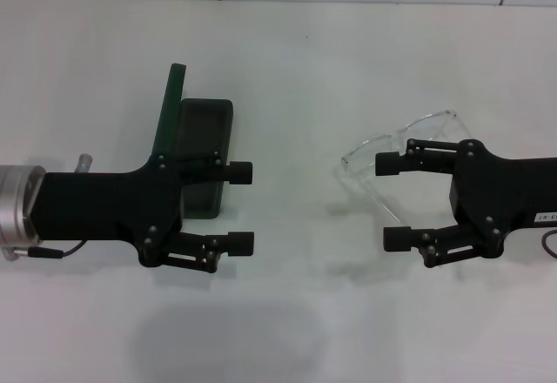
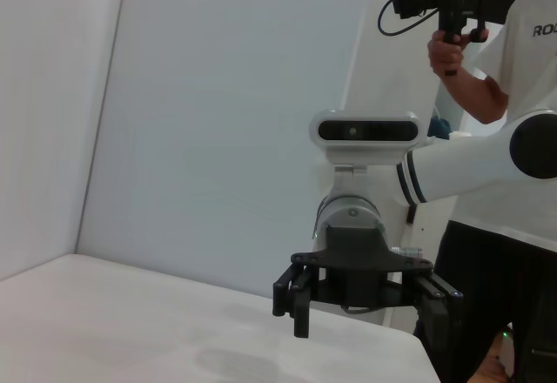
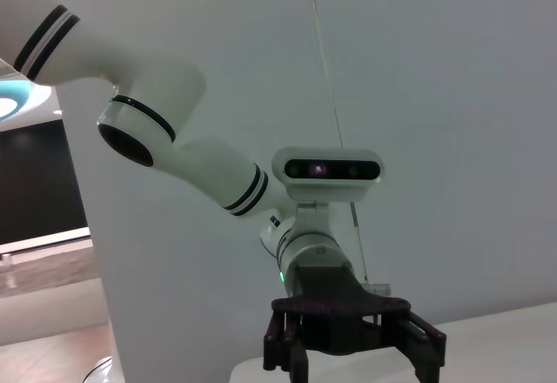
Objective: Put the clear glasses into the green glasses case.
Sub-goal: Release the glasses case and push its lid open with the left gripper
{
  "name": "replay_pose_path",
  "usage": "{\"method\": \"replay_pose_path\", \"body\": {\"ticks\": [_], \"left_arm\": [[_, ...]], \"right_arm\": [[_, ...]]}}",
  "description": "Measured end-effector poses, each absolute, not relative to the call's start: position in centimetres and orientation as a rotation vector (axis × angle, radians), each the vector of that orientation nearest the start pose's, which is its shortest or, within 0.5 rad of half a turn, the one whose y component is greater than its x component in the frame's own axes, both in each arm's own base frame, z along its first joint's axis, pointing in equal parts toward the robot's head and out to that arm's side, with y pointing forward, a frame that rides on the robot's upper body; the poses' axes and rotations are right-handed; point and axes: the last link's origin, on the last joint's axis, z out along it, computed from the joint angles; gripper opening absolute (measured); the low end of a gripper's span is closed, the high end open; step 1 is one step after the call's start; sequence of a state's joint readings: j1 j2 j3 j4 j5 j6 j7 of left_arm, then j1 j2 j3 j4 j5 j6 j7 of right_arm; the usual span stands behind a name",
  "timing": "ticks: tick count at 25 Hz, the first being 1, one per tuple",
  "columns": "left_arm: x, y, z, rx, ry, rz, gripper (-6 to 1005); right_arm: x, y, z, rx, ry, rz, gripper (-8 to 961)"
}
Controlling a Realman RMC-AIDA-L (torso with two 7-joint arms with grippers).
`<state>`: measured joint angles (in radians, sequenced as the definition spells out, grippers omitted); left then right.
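Observation:
The green glasses case lies open on the white table, left of centre, with its lid standing up on the left side. My left gripper hovers over the case's near end, open and holding nothing. The clear glasses rest on the table at the right, one thin arm pointing toward me. My right gripper is open well above them, one finger over the lens. In the left wrist view the right gripper faces the camera. The right wrist view shows the left gripper. Neither wrist view shows the case or glasses.
The white table reaches back to a pale wall. A person holding a camera stands behind the robot's right arm in the left wrist view.

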<state>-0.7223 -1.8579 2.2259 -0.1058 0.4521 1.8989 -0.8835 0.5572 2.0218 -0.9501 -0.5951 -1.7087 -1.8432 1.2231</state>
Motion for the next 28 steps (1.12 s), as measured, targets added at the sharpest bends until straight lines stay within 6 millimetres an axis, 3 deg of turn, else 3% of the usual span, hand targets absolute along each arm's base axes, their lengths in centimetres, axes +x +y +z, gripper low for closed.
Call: {"method": "replay_pose_path", "body": {"ticks": [20, 23, 28], "left_arm": [[-25.7, 29.1, 0.9, -2.963, -0.341, -1.072, 879], [-25.4, 30.4, 1.8, -2.938, -0.370, -1.055, 878], [-24.3, 35.2, 4.8, -2.830, -0.558, -0.951, 876]], "right_arm": [[21.6, 30.5, 0.4, -2.929, 0.203, 1.074, 874], [22.3, 30.9, 1.3, -2.794, 0.206, 1.109, 873], [25.2, 31.7, 5.9, -2.313, 0.250, 1.210, 873]]}}
